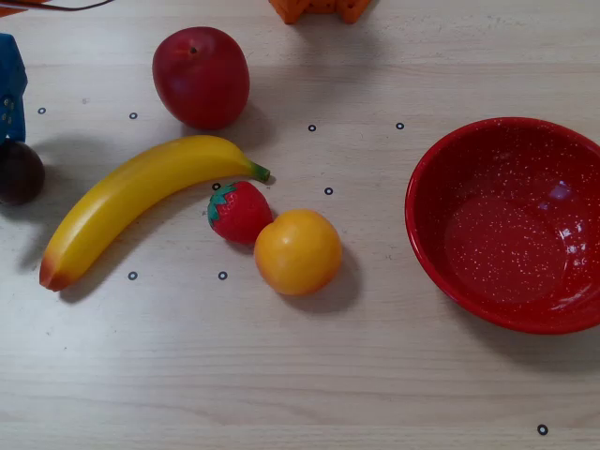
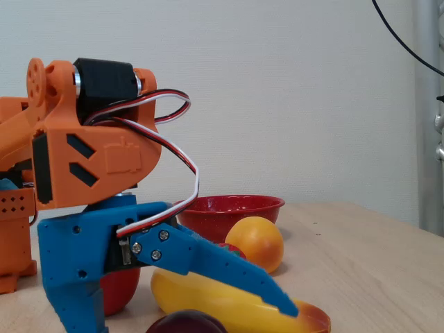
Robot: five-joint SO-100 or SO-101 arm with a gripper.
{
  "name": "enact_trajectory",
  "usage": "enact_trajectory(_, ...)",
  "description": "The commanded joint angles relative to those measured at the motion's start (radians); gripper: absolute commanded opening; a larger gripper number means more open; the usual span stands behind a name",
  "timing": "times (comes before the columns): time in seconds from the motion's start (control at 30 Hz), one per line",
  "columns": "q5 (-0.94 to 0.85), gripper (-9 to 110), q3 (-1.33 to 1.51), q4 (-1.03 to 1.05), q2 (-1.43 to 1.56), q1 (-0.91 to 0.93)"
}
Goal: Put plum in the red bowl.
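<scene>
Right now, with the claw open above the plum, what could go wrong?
The claw spreads wide over the plum; the round fruit may roll away as it shuts. The banana lies close, so a finger may push it. The red bowl is far across, past the orange.
</scene>
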Motion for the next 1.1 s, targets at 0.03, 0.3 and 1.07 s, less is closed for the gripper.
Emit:
enact_trajectory(0.03,0.023,55,-0.067,-0.02,0.064,0.028)
enact_trajectory(0.3,0.026,52,-0.063,-0.018,0.067,0.028)
enact_trajectory(1.07,0.046,42,-0.063,-0.021,0.071,0.029)
